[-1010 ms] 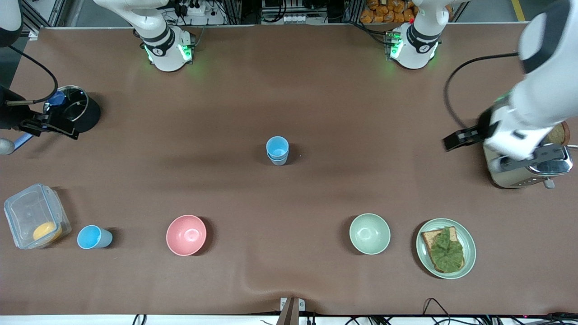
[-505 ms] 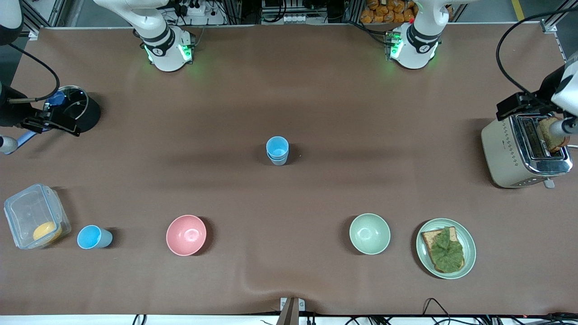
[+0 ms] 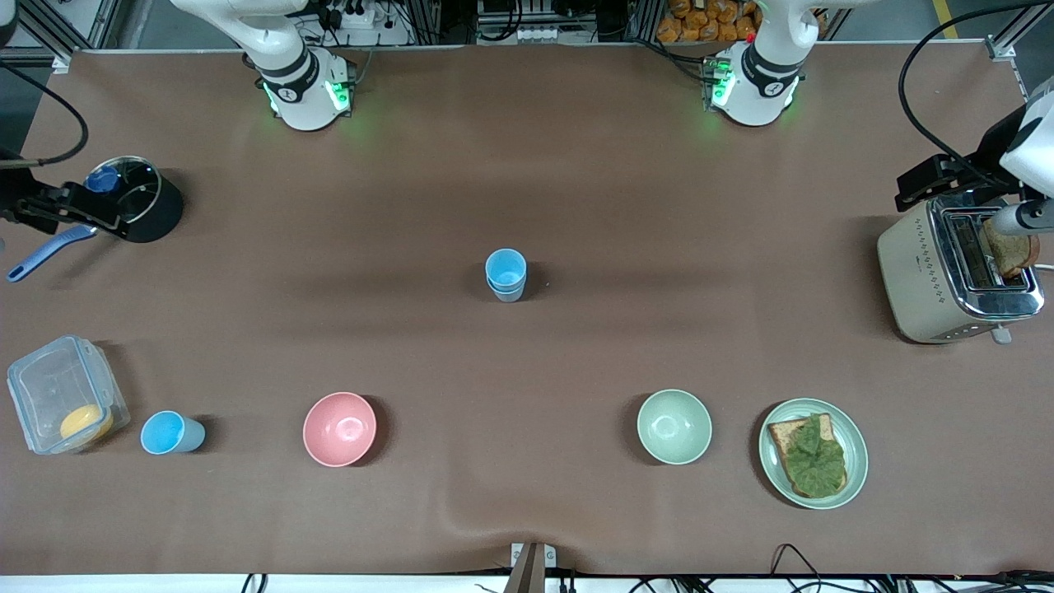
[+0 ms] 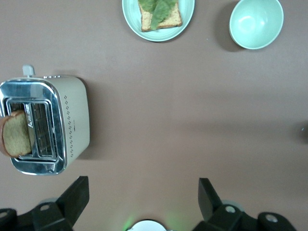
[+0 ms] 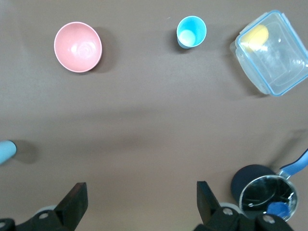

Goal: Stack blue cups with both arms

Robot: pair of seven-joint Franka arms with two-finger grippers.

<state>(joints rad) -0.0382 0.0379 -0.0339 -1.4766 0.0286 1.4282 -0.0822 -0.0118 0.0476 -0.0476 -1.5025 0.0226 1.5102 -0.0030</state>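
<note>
Two blue cups [image 3: 506, 274] stand nested one in the other at the middle of the table; their edge shows in the right wrist view [image 5: 6, 151]. A single brighter blue cup [image 3: 170, 432] [image 5: 191, 32] stands upright near the front camera, beside the clear container. My left gripper [image 4: 142, 193] [image 3: 939, 177] hangs open and empty over the table by the toaster, at the left arm's end. My right gripper [image 5: 140, 197] [image 3: 62, 210] hangs open and empty by the black pot, at the right arm's end. Both are well away from the cups.
Toaster [image 3: 955, 276] with a bread slice, plate [image 3: 774, 461] with toast and lettuce, pale green bowl [image 3: 673, 426], pink bowl [image 3: 339, 428], clear lidded container [image 3: 62, 395], and black pot [image 3: 140, 198] with a blue handle lie around the table's ends and front.
The left arm swung up and away from over the toaster toward the table's end. The right gripper drew back a little, uncovering the pot's blue handle. The cups have not moved.
</note>
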